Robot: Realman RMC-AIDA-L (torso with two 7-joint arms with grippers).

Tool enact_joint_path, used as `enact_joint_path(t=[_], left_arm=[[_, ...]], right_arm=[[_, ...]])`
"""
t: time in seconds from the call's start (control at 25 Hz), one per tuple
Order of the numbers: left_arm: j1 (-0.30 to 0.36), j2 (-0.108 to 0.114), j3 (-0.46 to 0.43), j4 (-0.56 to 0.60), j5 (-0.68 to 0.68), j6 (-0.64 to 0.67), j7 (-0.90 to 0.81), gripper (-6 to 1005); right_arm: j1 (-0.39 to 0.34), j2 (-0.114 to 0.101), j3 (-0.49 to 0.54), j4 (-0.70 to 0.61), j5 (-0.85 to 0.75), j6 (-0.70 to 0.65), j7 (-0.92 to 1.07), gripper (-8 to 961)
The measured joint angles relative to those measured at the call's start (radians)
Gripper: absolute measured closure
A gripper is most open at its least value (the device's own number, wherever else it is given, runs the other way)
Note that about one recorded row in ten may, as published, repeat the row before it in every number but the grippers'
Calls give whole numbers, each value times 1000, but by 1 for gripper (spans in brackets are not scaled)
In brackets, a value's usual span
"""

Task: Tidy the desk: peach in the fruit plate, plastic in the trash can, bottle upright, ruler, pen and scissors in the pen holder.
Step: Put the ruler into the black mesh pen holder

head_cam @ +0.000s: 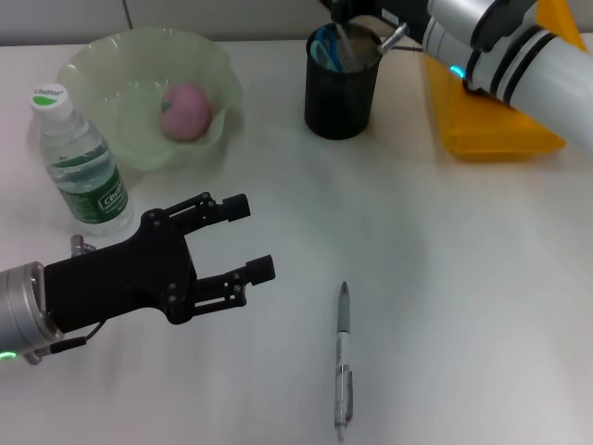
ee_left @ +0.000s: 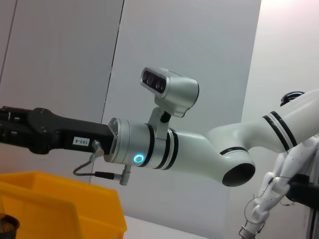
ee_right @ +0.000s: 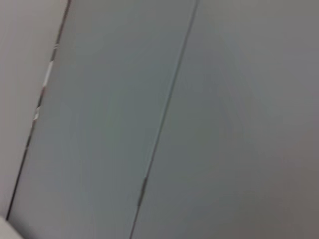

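The black left gripper (head_cam: 252, 243), fingers apart, hovers; the slim silver pen (head_cam: 343, 357) lies at its four o'clock, untouched. The right gripper's fingers, over the black mesh pen holder (head_cam: 342, 85), are hidden.

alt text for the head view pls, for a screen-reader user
The left gripper, open, hovers over the white desk near a pen lying loose on it, while the right gripper reaches over the black pen holder. A peach sits in the green fruit plate, beside an upright water bottle; a yellow bin stands behind the right arm.
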State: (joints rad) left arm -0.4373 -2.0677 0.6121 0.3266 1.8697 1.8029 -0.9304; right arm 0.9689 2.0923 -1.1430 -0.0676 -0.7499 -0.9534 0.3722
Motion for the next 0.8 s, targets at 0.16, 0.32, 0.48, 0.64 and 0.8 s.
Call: enact_joint_path(t=[0.16, 0.32, 0.48, 0.64, 0.8], left_arm=[[0, 0, 0, -3, 0, 2, 9, 199], [0, 0, 0, -2, 0, 3, 9, 199], [0, 0, 1, 0, 0, 6, 10, 198], [-3, 0, 2, 2, 0, 6, 10, 199], [-6, 0, 2, 1, 0, 5, 17, 199]], right_arm=[[0, 0, 0, 0, 26, 10, 44, 569], [1, 0, -1, -4, 27, 17, 55, 569], [0, 0, -5, -4, 27, 18, 56, 568], [-4, 0, -6, -4, 27, 18, 57, 568], [-7, 0, -4, -4, 27, 18, 57, 568]])
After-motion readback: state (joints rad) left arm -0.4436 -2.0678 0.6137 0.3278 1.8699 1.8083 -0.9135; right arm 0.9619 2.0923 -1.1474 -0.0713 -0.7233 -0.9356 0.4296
